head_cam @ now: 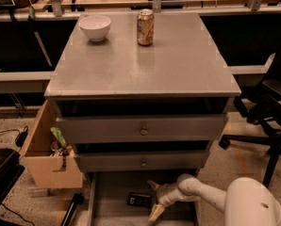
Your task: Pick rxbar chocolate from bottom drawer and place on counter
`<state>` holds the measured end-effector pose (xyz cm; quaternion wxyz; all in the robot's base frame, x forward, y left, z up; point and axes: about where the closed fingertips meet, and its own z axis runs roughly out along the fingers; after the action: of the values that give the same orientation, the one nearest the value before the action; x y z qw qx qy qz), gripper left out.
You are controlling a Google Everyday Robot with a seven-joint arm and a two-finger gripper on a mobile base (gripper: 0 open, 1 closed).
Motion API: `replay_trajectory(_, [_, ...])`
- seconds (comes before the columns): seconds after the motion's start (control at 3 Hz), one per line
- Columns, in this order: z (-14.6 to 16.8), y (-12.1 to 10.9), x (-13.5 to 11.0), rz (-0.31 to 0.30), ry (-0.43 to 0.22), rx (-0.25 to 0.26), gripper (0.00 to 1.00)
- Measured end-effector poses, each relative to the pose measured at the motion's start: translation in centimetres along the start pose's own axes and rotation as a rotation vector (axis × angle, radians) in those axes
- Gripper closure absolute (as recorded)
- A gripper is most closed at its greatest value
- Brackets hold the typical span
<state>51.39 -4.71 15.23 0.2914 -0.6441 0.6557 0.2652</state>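
Gripper [153,199] spread | beside rxbar chocolate [139,200], perhaps touching | in bottom drawer [111,192]

Counter [145,65] grey metal, slightly glossy; bottom drawer [111,193] matt grey metal; gripper [154,199] smooth, pale, inside it.

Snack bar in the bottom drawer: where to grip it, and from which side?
Probably across its narrow width, coming in from its right end as the camera sees it. The snack bar lies flat on the bottom drawer floor, long side running left to right. The gripper sits just right of it, open, one finger toward the back and one toward the front.
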Motion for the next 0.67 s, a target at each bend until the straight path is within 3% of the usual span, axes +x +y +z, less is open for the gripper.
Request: replay_trajectory(0.67, [3.4, -0.7, 2.1, 0.037, -0.090, 0.001, 0.00])
